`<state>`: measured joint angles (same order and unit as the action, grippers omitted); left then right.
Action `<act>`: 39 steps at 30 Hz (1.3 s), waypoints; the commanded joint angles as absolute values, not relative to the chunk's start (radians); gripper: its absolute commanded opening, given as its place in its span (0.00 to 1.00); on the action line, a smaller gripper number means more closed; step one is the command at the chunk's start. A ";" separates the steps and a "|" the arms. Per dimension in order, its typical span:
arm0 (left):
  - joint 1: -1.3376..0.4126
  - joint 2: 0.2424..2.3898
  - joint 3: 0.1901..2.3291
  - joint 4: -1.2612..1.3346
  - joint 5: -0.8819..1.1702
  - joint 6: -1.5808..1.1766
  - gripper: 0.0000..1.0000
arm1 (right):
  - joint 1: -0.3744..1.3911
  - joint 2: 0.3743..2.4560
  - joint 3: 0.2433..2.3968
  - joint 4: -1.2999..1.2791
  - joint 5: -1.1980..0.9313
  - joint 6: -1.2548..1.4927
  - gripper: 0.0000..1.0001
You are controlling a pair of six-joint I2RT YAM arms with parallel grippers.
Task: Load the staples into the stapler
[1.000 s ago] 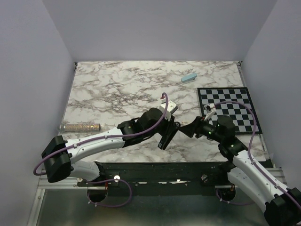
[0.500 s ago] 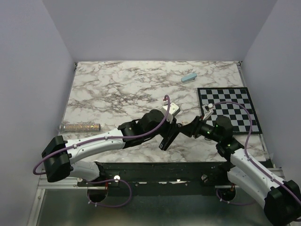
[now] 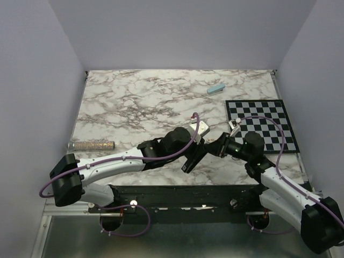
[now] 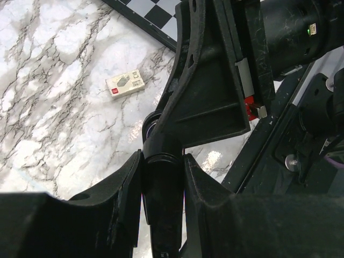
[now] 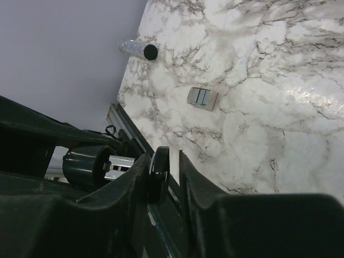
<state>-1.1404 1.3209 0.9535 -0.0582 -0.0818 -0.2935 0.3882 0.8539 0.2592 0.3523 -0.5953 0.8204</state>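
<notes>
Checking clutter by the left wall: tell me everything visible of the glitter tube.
The tube is a slim clear cylinder packed with tan-gold glittery grains, with a round black cap on its right end. It lies on its side on the marble table, at the left edge near the wall, lengthwise left to right. Only the table touches it.

Overhead looks down; wrists close; table (image 3: 134, 102) shared.

checkered mat (image 3: 262, 124) right | pale blue block (image 3: 216, 88) far | glitter tube (image 3: 92, 145) left
</notes>
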 commanded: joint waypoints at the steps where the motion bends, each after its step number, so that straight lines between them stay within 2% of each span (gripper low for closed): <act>1: -1.154 1.305 1.012 0.034 -0.072 -0.278 0.00 | 0.393 0.891 0.265 0.393 -0.649 0.839 0.31; 2: -1.154 1.298 1.012 0.032 -0.083 -0.275 0.00 | 0.391 0.899 0.268 0.390 -0.653 0.841 0.28; 3: -1.154 1.293 1.012 0.031 -0.100 -0.273 0.00 | 0.393 0.902 0.271 0.393 -0.660 0.842 0.19; 6: -1.154 1.260 1.000 0.032 -0.135 -0.268 0.00 | 0.393 0.905 0.281 0.393 -0.646 0.865 0.01; 15: -1.095 1.036 0.830 0.051 -0.290 -0.319 0.00 | 0.376 0.828 0.290 0.405 -0.554 0.900 0.01; 28: -1.026 0.646 0.516 0.034 -0.504 -0.452 0.00 | 0.265 0.773 0.364 0.442 -0.587 1.006 0.01; 35: -1.025 0.451 0.324 0.037 -0.643 -0.630 0.00 | 0.163 0.749 0.405 0.547 -0.638 1.117 0.01; 39: -1.023 0.407 0.244 0.063 -0.655 -0.712 0.00 | 0.152 0.758 0.403 0.664 -0.644 1.225 0.01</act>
